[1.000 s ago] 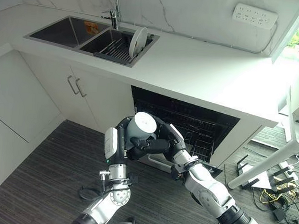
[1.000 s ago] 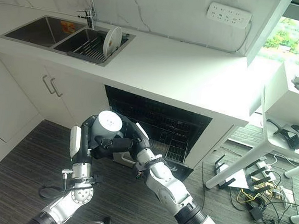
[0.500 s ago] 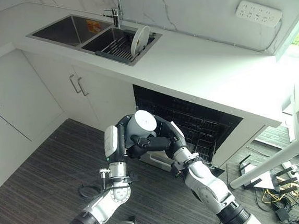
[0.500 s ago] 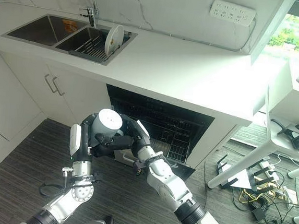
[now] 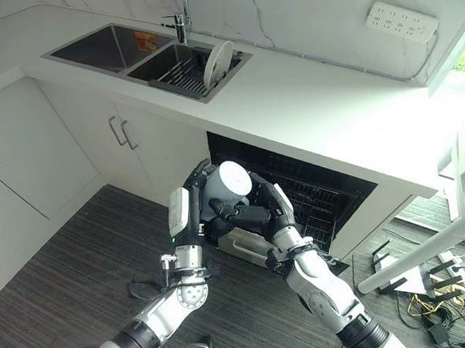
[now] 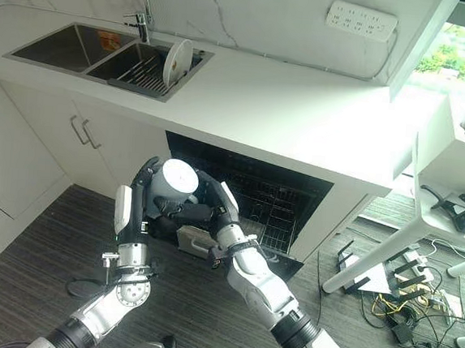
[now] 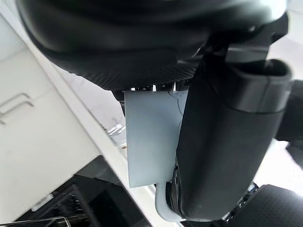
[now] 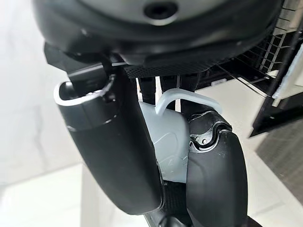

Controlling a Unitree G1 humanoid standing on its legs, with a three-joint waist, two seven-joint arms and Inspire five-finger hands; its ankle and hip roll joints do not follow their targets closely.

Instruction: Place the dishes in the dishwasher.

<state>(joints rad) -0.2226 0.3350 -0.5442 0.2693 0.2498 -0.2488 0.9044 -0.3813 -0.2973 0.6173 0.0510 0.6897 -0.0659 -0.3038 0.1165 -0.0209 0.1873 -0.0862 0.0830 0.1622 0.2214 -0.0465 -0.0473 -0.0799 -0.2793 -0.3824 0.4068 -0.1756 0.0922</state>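
Left robot hand releasing, right grips mug [image 5: 229, 192] (base tilted up).

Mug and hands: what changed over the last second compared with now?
Both hands, the left hand and right hand, have carried the white mug up and toward the open dishwasher. Only the right remains closed round it; the left is letting go. The plate in the sink rack has not moved.

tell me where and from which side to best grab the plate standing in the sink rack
Pinch the plate by its upper rim, coming from above. It stands on edge in the rack, so the top edge is free while the sink walls hem in its lower part.
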